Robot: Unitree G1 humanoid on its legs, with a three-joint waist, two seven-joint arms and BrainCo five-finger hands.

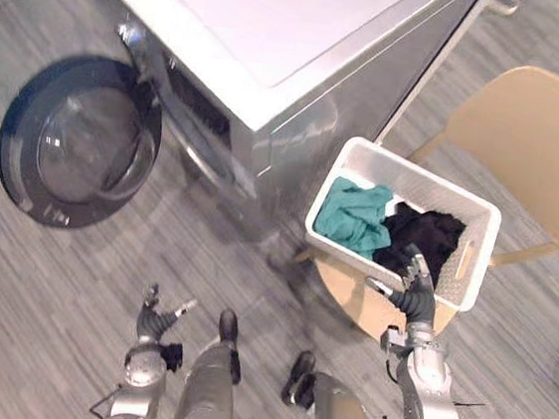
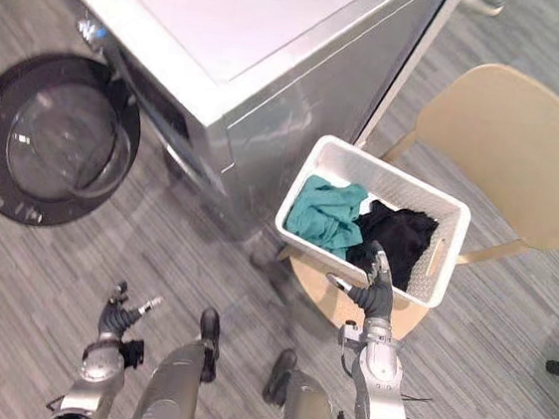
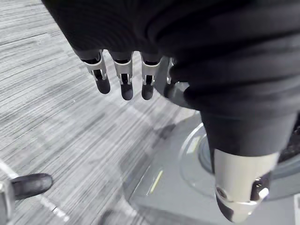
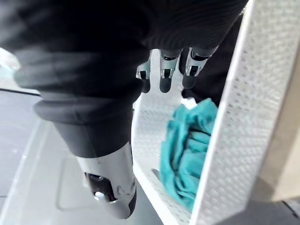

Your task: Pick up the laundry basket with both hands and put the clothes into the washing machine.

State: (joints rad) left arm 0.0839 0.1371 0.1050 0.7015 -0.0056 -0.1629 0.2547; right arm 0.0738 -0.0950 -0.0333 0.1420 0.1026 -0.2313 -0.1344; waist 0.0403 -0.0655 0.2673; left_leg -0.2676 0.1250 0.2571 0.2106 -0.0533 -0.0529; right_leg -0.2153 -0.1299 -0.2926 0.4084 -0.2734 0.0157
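A white laundry basket [image 1: 365, 158] rests on a round wooden seat [image 1: 350, 295] beside the washing machine [image 1: 278, 29]. Inside lie a teal cloth [image 1: 354, 215] and a black cloth [image 1: 427, 237]. My right hand [image 1: 416, 302] hovers at the basket's near rim, fingers straight and open, holding nothing. In the right wrist view its fingers [image 4: 164, 79] reach over the basket wall [image 4: 229, 140] above the teal cloth [image 4: 187, 154]. My left hand [image 1: 153, 322] hangs low over the floor, far left of the basket, open and empty. The machine's round door [image 1: 76, 143] stands swung open.
The seat's tan wooden backrest [image 1: 541, 147] stands right of the basket, behind it. The washing machine's front corner is close to the basket's left side. Grey striped flooring [image 1: 72, 278] spreads between the open door and my left hand.
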